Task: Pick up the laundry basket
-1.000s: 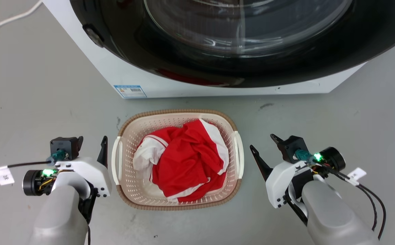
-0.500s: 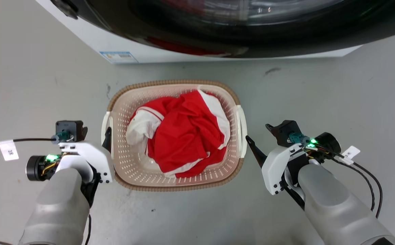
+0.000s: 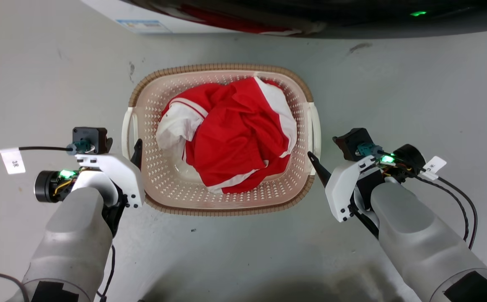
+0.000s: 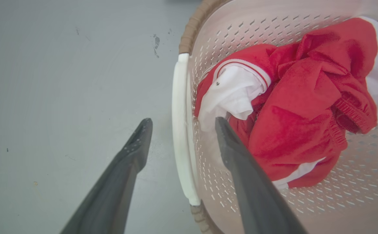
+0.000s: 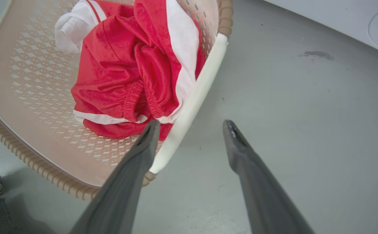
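The laundry basket (image 3: 222,67) stands on the grey floor, cream and perforated with a brown woven rim, holding a crumpled red and white garment (image 3: 231,134). My left gripper (image 3: 123,146) is open at its left side. In the left wrist view the left gripper (image 4: 182,121) straddles the white left handle (image 4: 180,146), one finger inside the basket (image 4: 355,182) and one outside. My right gripper (image 3: 323,147) is open beside the right handle (image 3: 315,126). In the right wrist view the right gripper (image 5: 191,123) is at the lower end of that handle (image 5: 198,91), its inner finger over the basket (image 5: 29,65).
The washing machine (image 3: 268,16), with its dark door and a white base carrying a label (image 3: 143,26), stands just beyond the basket. Bare grey floor lies left, right and in front of the basket. Cables trail from both wrists.
The head camera has tilted down, so the washing machine has slid up mostly out of the picture. Both grippers have closed in on the basket's side handles, and the left now straddles its handle.
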`<state>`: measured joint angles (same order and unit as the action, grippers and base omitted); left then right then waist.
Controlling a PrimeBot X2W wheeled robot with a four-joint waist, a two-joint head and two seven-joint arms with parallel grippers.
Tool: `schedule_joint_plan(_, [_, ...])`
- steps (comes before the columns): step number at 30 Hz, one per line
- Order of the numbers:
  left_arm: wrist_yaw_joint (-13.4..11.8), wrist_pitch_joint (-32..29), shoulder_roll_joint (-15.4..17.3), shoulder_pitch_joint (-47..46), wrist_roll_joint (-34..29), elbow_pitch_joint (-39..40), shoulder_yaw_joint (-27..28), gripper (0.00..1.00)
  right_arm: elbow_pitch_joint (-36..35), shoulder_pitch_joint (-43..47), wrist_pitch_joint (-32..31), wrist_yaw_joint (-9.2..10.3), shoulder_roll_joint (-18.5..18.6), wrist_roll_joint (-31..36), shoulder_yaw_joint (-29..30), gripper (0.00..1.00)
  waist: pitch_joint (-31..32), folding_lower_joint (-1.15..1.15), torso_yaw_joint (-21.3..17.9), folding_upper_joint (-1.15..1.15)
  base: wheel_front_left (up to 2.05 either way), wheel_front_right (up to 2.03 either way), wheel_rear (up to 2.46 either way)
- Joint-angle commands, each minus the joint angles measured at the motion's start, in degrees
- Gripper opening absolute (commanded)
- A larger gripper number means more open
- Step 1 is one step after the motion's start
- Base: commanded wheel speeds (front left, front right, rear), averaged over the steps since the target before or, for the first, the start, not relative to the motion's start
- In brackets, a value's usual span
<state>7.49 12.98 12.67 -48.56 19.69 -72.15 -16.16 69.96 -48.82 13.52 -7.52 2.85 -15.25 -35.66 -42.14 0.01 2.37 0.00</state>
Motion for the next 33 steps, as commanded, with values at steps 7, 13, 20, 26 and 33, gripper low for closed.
schedule_joint_plan(7, [0.0, -0.5, 0.4, -2.7, 1.8, -0.8, -2.5, 1.00, 1.4, -3.1, -0.3, 0.06, 0.1, -0.5, -0.2, 1.00, -4.0, -0.01, 0.6, 0.00, 0.00, 0.00, 0.00])
schedule_joint_plan(13, [0.0, -0.4, 0.2, -4.2, 2.5, -1.1, -3.8, 1.00, 2.2, -4.4, 0.0, 0.07, 0.1, 0.1, 0.4, 1.00, -6.3, -0.01, 0.7, 0.00, 0.00, 0.00, 0.00])
schedule_joint_plan(20, [-0.3, -0.9, -0.3, -5.2, 2.0, -1.4, -5.4, 0.00, 2.8, -4.8, 0.4, 0.08, 0.2, 1.0, 1.2, 0.00, -7.4, -0.01, 0.8, 0.00, 0.00, 0.00, 0.00])
schedule_joint_plan(26, [-0.4, -1.5, -0.1, -4.5, 1.6, -1.7, -6.5, 0.00, 2.9, -4.1, 0.7, 0.04, 0.5, 1.2, 1.1, 0.00, -6.5, -0.01, 0.8, 0.00, 0.00, 0.00, 0.00])
schedule_joint_plan(33, [-0.3, -2.3, -1.7, -1.3, 2.8, -1.7, -6.9, 0.00, 2.6, -0.3, -0.7, 0.02, 0.3, 0.1, -0.3, 0.00, -1.3, -0.01, 0.7, 0.00, 0.00, 0.00, 0.00])
